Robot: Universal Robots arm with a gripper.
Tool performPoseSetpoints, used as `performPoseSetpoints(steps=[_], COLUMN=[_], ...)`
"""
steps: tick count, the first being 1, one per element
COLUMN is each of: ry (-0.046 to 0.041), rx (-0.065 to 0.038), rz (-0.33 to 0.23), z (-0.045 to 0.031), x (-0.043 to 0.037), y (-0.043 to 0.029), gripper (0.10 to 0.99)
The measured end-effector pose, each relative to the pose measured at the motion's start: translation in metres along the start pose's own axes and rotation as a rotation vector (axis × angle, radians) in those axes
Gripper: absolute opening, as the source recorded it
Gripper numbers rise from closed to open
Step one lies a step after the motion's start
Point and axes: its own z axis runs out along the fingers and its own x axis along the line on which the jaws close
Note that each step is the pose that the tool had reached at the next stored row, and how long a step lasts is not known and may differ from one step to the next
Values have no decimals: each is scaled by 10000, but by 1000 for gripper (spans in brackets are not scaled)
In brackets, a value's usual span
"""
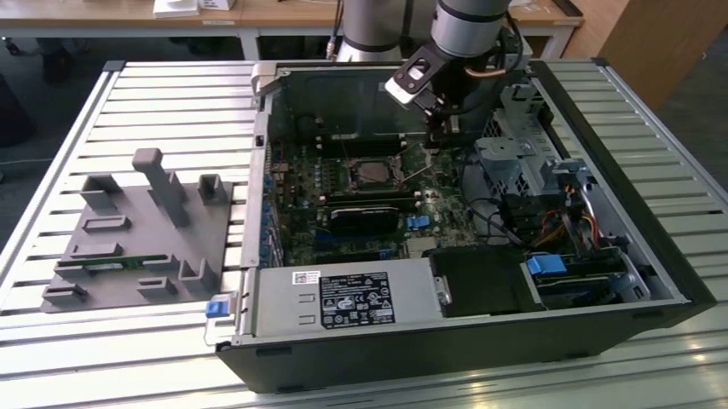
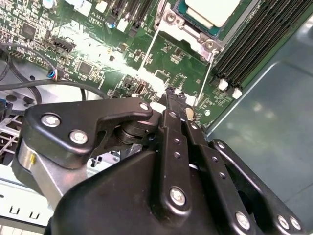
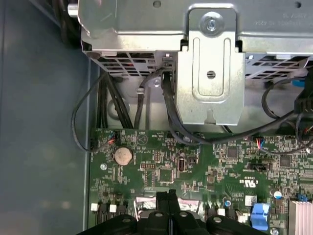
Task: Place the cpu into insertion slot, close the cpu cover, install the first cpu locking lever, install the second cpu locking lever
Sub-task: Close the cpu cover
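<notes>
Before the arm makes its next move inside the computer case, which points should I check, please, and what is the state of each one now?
1. Is the chip lying in the socket? Ok.
2. Is the cover flat around the chip? Ok, as far as it looks.
3. Are the levers latched? Not ok: both thin rods stick out from the socket.
4. Is the gripper empty? Ok: it is shut, with nothing held.
5. Is the gripper touching the nearer lever? Cannot tell.
6. Are the black cables away from the gripper? Ok in the first wrist view.
</notes>
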Motion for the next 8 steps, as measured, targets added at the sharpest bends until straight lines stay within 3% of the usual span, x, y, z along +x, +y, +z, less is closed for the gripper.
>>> performPoseSetpoints(steps=[8], ry=[-1], rx=[0], rz=[0], z=[15], x=[-2], y=[88], gripper=[106])
